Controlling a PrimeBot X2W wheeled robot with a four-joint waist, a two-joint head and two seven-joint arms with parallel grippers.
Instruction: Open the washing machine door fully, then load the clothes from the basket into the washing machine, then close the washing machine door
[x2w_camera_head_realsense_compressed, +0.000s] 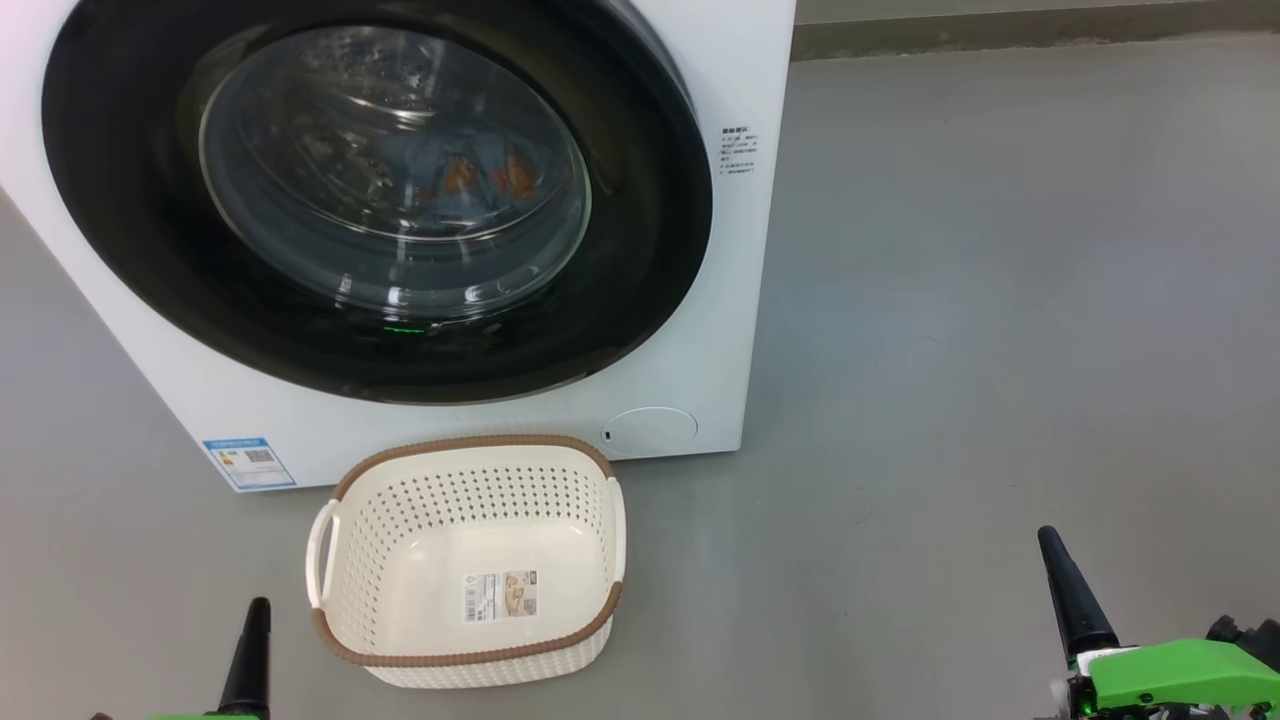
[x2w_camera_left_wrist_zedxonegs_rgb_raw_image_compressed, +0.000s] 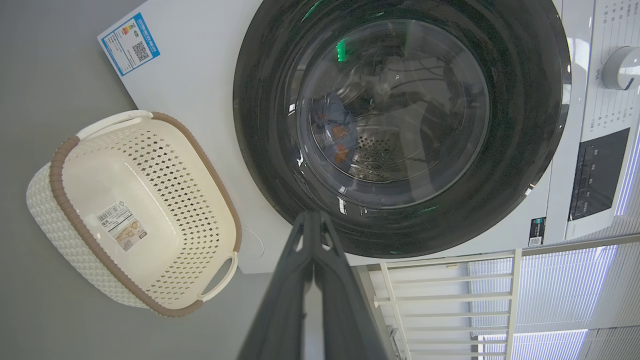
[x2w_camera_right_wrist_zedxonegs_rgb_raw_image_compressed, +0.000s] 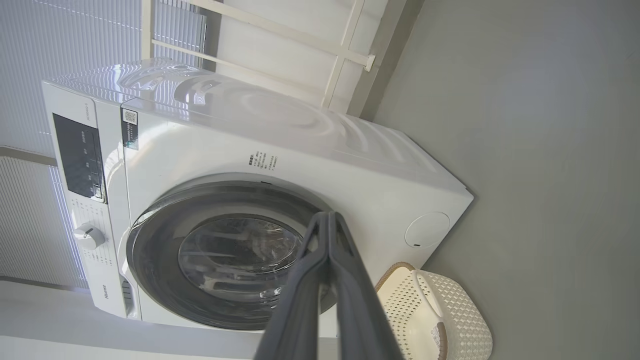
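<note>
**Door orientation.** The large round washing machine door (x2w_camera_head_realsense_compressed: 130, 230), with a wide glossy black rim and a bulging clear glass centre, sits flush in the front panel of the white boxy front-loading washing machine (x2w_camera_head_realsense_compressed: 720, 300). It is closed, and its glass faces out toward the robot.

**Load position.** The light blue clothes (x2w_camera_head_realsense_compressed: 470, 180), printed with orange-brown figures, lie inside the perforated steel drum. They show through the glass, low in the bowl.

**Basket.** The small cream-white perforated plastic basket (x2w_camera_head_realsense_compressed: 470, 442), a rounded rectangle with a brown woven-look rim, stands upright on the smooth grey floor (x2w_camera_head_realsense_compressed: 1000, 300) with its opening upward. Its long axis runs roughly parallel to the machine front. It sits just in front of the machine, below the door, between the blue energy label (x2w_camera_head_realsense_compressed: 248, 462) and the round service cap (x2w_camera_head_realsense_compressed: 650, 430). A paper label lies exposed on its inner floor.

**End effectors.** The left end effector (x2w_camera_head_realsense_compressed: 258, 610) hangs low, near the basket's left handle side but apart from it. The right end effector (x2w_camera_head_realsense_compressed: 1048, 540) is well apart from it on the right. On both, the two long dark fingers are pressed together and grip nothing.

**Surroundings.** In the left wrist view, a round dial (x2w_camera_left_wrist_zedxonegs_rgb_raw_image_compressed: 620, 67) and a dark control panel (x2w_camera_left_wrist_zedxonegs_rgb_raw_image_compressed: 597, 175) occupy the machine's upper front. A white railing (x2w_camera_left_wrist_zedxonegs_rgb_raw_image_compressed: 450, 300) stands behind the machine.
</note>
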